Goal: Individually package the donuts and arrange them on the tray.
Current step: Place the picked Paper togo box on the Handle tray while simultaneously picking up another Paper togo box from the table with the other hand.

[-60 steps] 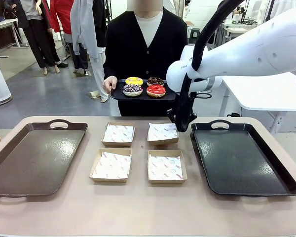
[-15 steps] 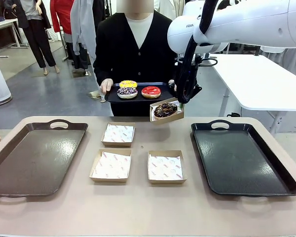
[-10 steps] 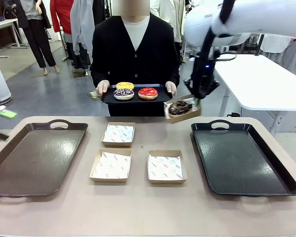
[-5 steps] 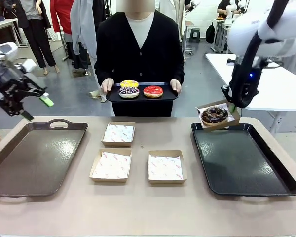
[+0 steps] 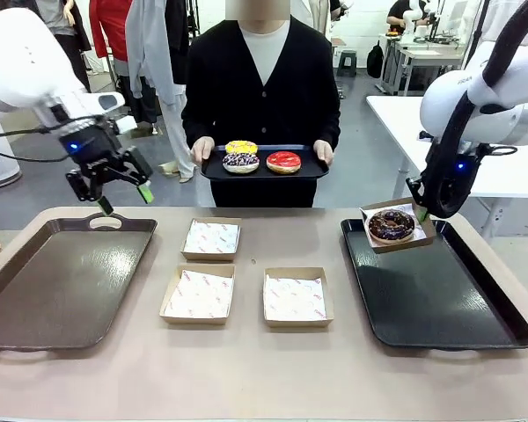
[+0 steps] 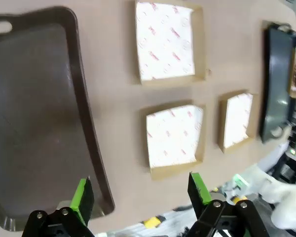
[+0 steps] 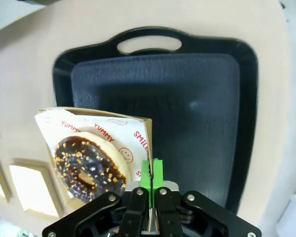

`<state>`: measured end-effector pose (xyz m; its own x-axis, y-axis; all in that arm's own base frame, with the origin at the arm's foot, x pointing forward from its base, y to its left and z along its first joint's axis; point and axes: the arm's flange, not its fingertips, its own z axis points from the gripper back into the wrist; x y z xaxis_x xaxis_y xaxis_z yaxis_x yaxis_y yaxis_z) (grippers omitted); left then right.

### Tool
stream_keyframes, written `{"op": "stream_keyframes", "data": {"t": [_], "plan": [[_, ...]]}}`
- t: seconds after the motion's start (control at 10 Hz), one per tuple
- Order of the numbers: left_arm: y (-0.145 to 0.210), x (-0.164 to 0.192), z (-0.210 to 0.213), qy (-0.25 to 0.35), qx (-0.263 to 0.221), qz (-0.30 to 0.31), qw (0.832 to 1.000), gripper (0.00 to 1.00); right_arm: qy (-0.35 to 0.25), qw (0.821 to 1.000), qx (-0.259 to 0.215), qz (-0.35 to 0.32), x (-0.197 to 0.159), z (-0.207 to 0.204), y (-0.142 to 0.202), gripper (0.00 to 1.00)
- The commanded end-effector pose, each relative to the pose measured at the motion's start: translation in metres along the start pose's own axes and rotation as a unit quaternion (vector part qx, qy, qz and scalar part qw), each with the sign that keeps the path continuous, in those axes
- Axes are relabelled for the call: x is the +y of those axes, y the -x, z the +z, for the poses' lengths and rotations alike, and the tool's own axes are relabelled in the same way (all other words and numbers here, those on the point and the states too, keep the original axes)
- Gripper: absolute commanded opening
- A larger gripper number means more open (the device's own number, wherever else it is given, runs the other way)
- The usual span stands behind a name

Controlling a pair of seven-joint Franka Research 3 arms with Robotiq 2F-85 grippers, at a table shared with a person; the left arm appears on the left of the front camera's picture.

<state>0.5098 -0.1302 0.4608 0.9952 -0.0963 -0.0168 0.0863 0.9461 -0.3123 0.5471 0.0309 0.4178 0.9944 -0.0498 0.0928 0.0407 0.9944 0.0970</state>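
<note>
The dark chocolate donut (image 5: 392, 225) (image 7: 91, 166) lies in a paper box (image 5: 376, 214) (image 7: 104, 126). My right gripper (image 5: 420, 212) (image 7: 152, 180) is shut on that box's edge, holding it just above the far left corner of the black tray (image 5: 440, 299) (image 7: 192, 98). A person across the table holds a small black tray (image 5: 306, 168) with the yellow donut (image 5: 240, 146), the white-purple sprinkled donut (image 5: 240, 162) and the red donut (image 5: 283, 161). Over the far end of the brown tray (image 5: 62, 281) (image 6: 34, 123), my left gripper (image 5: 123, 200) (image 6: 140, 192) hangs open with nothing in it.
Three empty paper-lined boxes (image 5: 211, 238) (image 5: 198, 294) (image 5: 297, 298) sit on the table between the two trays; the left wrist view shows the boxes (image 6: 165, 42) (image 6: 175, 136) (image 6: 237, 121) from above. Other people stand far behind.
My right arm has carried the boxed chocolate donut right and up, over the black tray's corner. My left arm has swung in from the left, over the brown tray's far end.
</note>
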Motion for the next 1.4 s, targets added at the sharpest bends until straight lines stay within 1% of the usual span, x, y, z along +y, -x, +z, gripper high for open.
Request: {"op": "stream_keyframes", "data": {"t": [0.0, 0.1, 0.2, 0.3, 0.5, 0.6, 0.8, 1.0, 1.1, 1.3], "plan": [[-0.017, -0.010, -0.027, -0.094, -0.048, 0.000, 0.994, 1.00, -0.012, 1.000, 0.008, 0.002, -0.003, -0.005, -0.005, 0.01], [-0.020, -0.016, -0.047, -0.122, -0.054, -0.007, 0.991, 1.00, -0.010, 1.000, 0.012, 0.002, -0.002, -0.004, -0.005, 0.01], [-0.023, -0.023, -0.065, -0.138, -0.055, -0.015, 0.989, 1.00, 0.000, 1.000, 0.005, -0.001, -0.001, -0.005, -0.001, 0.01], [-0.023, -0.029, -0.078, -0.149, -0.051, -0.019, 0.987, 1.00, 0.000, 1.000, 0.005, -0.001, -0.001, -0.005, -0.001, 0.01], [-0.026, -0.042, -0.100, -0.165, -0.058, -0.034, 0.984, 1.00, 0.000, 1.000, 0.005, -0.001, -0.001, -0.005, -0.001, 0.01], [-0.027, -0.049, -0.104, -0.164, -0.063, -0.040, 0.984, 1.00, 0.000, 1.000, 0.005, -0.001, -0.001, -0.005, -0.001, 0.01], [-0.032, -0.062, -0.103, -0.145, -0.080, -0.041, 0.985, 1.00, 0.000, 1.000, 0.005, -0.001, -0.001, -0.005, -0.001, 0.01], [-0.035, -0.065, -0.099, -0.142, -0.092, -0.046, 0.985, 1.00, 0.000, 1.000, 0.005, -0.001, -0.001, -0.005, -0.001, 0.01], [-0.029, -0.061, -0.100, -0.144, -0.069, -0.056, 0.986, 1.00, 0.000, 1.000, 0.005, -0.001, -0.001, -0.005, -0.001, 0.01], [-0.029, -0.061, -0.100, -0.144, -0.069, -0.056, 0.986, 1.00, 0.000, 1.000, 0.005, -0.001, -0.001, -0.005, -0.001, 0.01]]}}
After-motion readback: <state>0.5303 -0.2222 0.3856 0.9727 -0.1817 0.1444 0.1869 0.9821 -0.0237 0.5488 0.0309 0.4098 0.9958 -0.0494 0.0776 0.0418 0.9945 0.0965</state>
